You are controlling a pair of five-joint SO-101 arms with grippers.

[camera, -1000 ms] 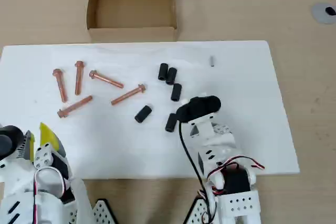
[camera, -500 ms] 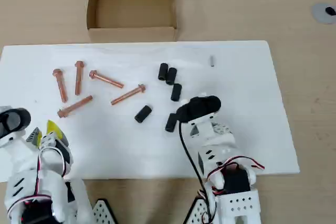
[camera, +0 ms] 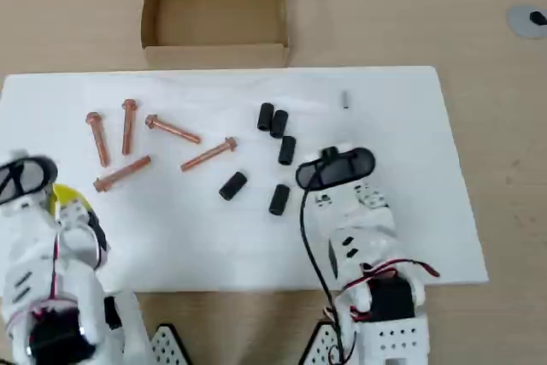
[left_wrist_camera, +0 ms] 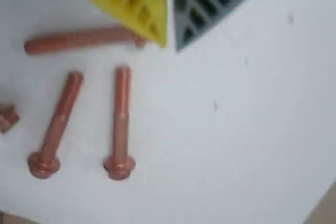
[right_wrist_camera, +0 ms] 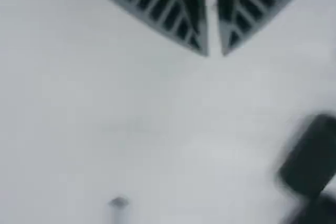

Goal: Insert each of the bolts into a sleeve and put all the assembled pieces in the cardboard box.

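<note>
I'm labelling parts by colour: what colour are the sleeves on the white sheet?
The sleeves are black, which shows best in the high view.

Five bolts (camera: 208,154): copper-coloured, flanged heads, all lying flat and loose on the left half of the white sheet (camera: 385,126), none seated in a sleeve. The two leftmost lie near parallel, heads toward the far edge; the other three lie slanted, apart from one another.

Five sleeves (camera: 286,150): short black cylinders, mid-sheet, right of the bolts. Two touch side by side, a third lies just beside them, and two lie apart nearer the front edge.

The cardboard box (camera: 214,55): brown, upright, top open, just beyond the sheet's far edge.
</note>
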